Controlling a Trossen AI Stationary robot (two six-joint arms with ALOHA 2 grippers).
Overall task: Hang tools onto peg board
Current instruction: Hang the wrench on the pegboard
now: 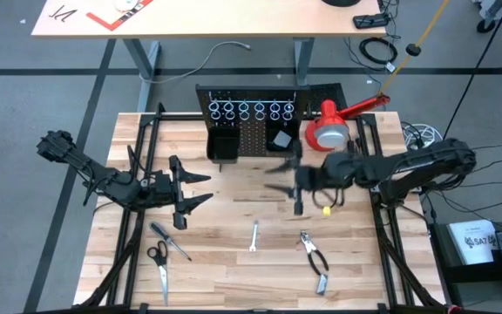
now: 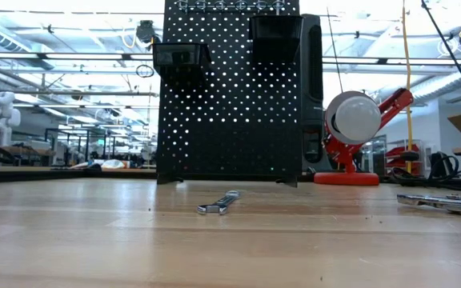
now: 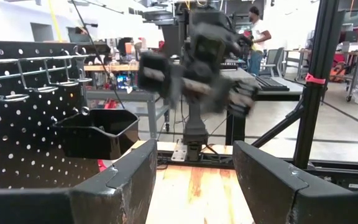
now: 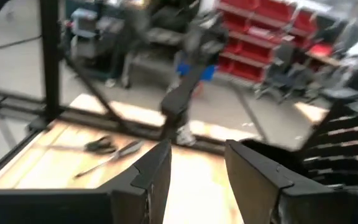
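Observation:
The black peg board (image 1: 251, 131) stands upright at the table's far edge, with a row of silver rings (image 1: 251, 110) and two black bins (image 1: 224, 145). On the table lie black-handled scissors (image 1: 159, 262), a thin screwdriver (image 1: 171, 241), a silver wrench (image 1: 254, 235) and black-handled pliers (image 1: 315, 258). A small yellow piece (image 1: 327, 210) is on the right arm. My left gripper (image 1: 203, 189) is open and empty above the table's left half. My right gripper (image 1: 279, 179) is open and empty in front of the board, above the table. Both sets of fingers also show apart in the left wrist view (image 3: 194, 180) and the right wrist view (image 4: 197, 174).
A red-and-white lamp (image 1: 334, 124) stands right of the board. The table's black frame rails (image 1: 138, 209) run along both sides. In the low view the wrench (image 2: 218, 203) and pliers (image 2: 442, 202) lie flat before the board (image 2: 230, 96). A person (image 3: 253, 37) stands in the room beyond.

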